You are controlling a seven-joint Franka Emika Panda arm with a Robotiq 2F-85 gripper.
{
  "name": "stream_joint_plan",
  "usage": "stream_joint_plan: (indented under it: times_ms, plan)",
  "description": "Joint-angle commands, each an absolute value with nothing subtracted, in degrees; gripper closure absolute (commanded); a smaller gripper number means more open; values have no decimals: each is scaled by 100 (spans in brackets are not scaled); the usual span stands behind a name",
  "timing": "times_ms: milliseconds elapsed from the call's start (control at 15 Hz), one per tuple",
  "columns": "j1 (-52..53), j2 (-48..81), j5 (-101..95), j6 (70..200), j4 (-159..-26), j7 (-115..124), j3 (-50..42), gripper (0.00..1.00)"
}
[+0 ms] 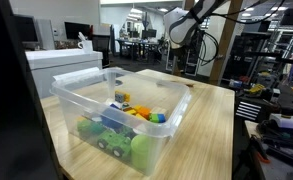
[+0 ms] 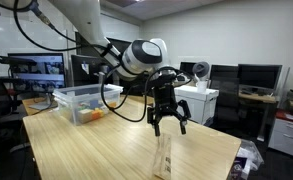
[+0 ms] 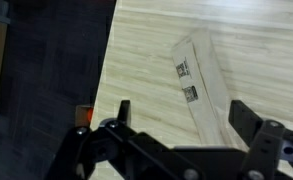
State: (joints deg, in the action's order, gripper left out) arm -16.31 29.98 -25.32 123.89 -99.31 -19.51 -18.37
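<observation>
The jaws are spread as wide as they go and hold nothing. They hover just above the block (image 2: 165,158), which sits near one edge of the surface (image 2: 96,145). In an exterior view the block seems to lie flat, long, narrow and pale like raw wood or card. It is well apart from the bin (image 2: 84,101) of toys (image 1: 121,125). The wrist view looks down on the block (image 3: 201,90), framed between the two fingers (image 3: 123,112) and untouched.

By the look of it, the block should handle light and stiff. Its faces are flat and matte, so it is not likely to slip. The worry is a nudge — something light shifts easily, and one finger arriving before the other could turn it. The best hold looks to be across the two long sides, near the middle, with the jaws square to them. In the wrist view the block sits skewed to the line between the fingers, so a turn of the wrist seems called for.

One broad face carries two small dark printed patches, one above the other — likely square codes, too small to read. No brand name shows.
</observation>
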Motion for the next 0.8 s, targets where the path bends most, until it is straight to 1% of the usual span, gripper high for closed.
stream_joint_plan:
  times_ms: [0,333,400,467,600,733]
  plan:
    - [-1675,3294,-2648,12476,-9927,-1464,-1786,0]
    - [-1526,3806,-2587,12447,-9725,-1144,-1622,0]
    - [-1487,3900,-2588,12439,-9653,-1114,-1592,12]
    - [-1471,3965,-2613,12434,-9585,-1159,-1574,27]
    - [-1448,4023,-2643,12328,-9485,-1198,-1592,43]
    - [-1480,4044,-2604,12269,-9411,-1190,-1618,56]
